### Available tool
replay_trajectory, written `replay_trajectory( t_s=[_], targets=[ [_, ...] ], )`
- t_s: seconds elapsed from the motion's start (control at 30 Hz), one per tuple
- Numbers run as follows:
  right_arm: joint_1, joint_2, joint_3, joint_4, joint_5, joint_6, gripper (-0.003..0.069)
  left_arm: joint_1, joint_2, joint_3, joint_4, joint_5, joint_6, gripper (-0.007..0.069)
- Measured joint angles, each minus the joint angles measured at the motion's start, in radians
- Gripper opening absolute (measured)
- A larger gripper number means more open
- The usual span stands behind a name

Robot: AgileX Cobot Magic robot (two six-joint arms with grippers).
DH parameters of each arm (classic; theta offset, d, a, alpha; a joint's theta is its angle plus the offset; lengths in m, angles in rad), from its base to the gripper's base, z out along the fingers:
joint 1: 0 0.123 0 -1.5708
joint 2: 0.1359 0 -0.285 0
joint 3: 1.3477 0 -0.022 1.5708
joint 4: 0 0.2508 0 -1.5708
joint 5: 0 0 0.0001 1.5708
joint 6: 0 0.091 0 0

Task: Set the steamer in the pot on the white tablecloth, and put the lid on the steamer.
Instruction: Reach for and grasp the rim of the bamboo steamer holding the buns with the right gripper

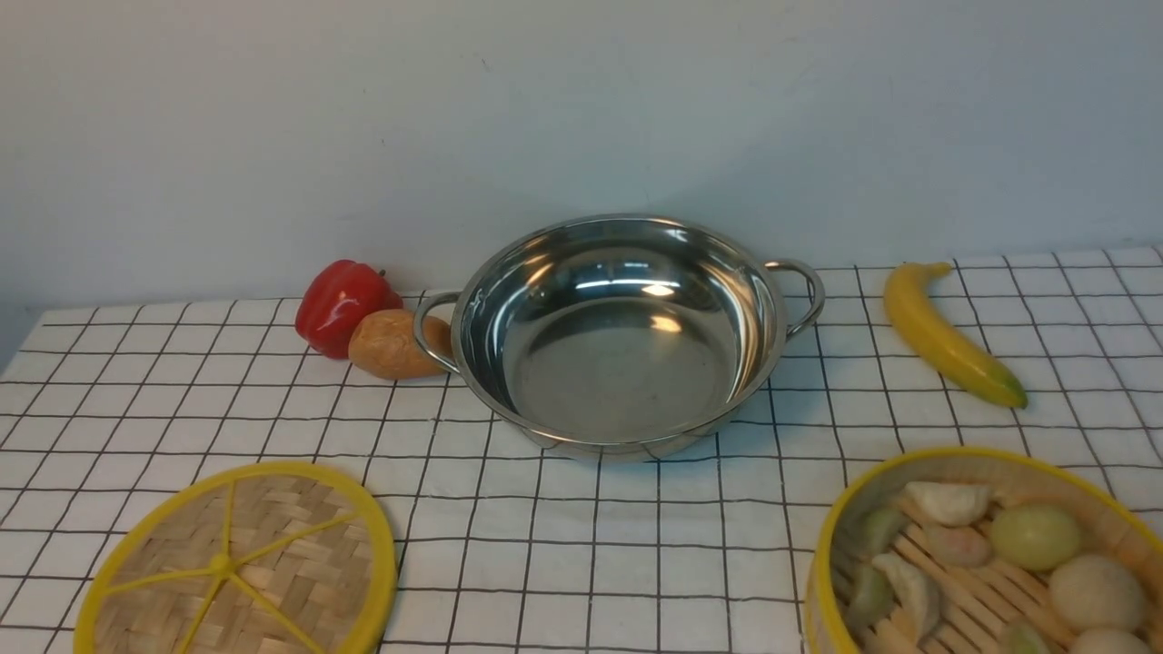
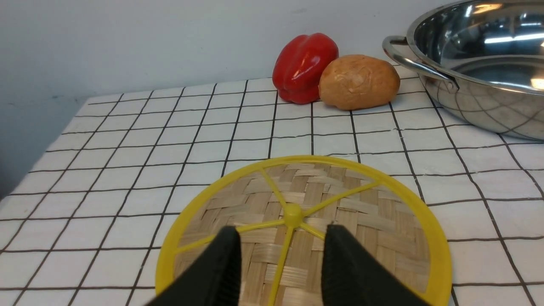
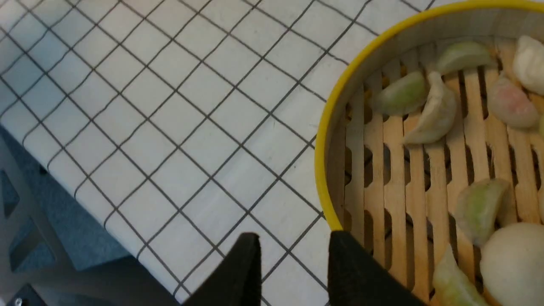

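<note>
On the robot's left, the lid (image 1: 236, 563) lies flat on the white tablecloth (image 1: 581, 545). It is a round disc of pale woven bamboo strips, ringed in smooth yellow, with thin yellow spokes meeting at a small hub. In the left wrist view the left gripper (image 2: 282, 231) hangs over the lid's near half, its matte black fingers (image 2: 221, 272) spread with the hub showing in the gap, pinching nothing. Farther back sit a glossy red pepper (image 1: 343, 304) and a dull brown, potato-like lump (image 1: 395, 343), touching each other, the lump just beside the pot's left loop handle. The pot (image 1: 627, 363) stands mid-cloth, wide, shallow and mirror-bright steel. To its right lies a curved yellow banana (image 1: 949, 334) with a greenish tip. At the near right the steamer (image 1: 990, 590) rests on the cloth, well apart from the pot, a yellow-rimmed bamboo basket with a slatted wooden floor holding pale crescent dumplings (image 1: 949, 502) and round buns (image 1: 1095, 590). The right gripper (image 3: 295, 242) is spread at the steamer's rim, gripping nothing.
</note>
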Motion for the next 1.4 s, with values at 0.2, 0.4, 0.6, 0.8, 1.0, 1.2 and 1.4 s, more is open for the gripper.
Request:
replay_trajectory(
  t_s=[0.2,0.4,0.6,0.8,1.0,1.2,1.4],
  targets=[
    [0.153,0.167,-0.068,-0.235,-0.027,0.002,0.0284,0.000,0.000,0.000,0.000,0.000,0.000,0.0260],
    [0.343,0.253,-0.071,-0.438,-0.077,0.156,0.0360,0.000,0.000,0.000,0.000,0.000,0.000,0.0260],
    [0.540,0.318,-0.072,-0.450,-0.164,0.224,0.0391,0.000,0.000,0.000,0.000,0.000,0.000,0.0260],
    [0.599,0.439,-0.073,-0.465,-0.197,0.306,0.0367,0.000,0.000,0.000,0.000,0.000,0.000,0.0260],
    [0.599,0.556,-0.073,-0.505,-0.252,0.330,0.0348,0.000,0.000,0.000,0.000,0.000,0.000,0.0260],
    [0.599,0.652,-0.074,-0.571,-0.297,0.374,0.0347,0.000,0.000,0.000,0.000,0.000,0.000,0.0260],
    [0.599,0.705,-0.074,-0.589,-0.318,0.391,0.0347,0.000,0.000,0.000,0.000,0.000,0.000,0.0260]
  ],
)
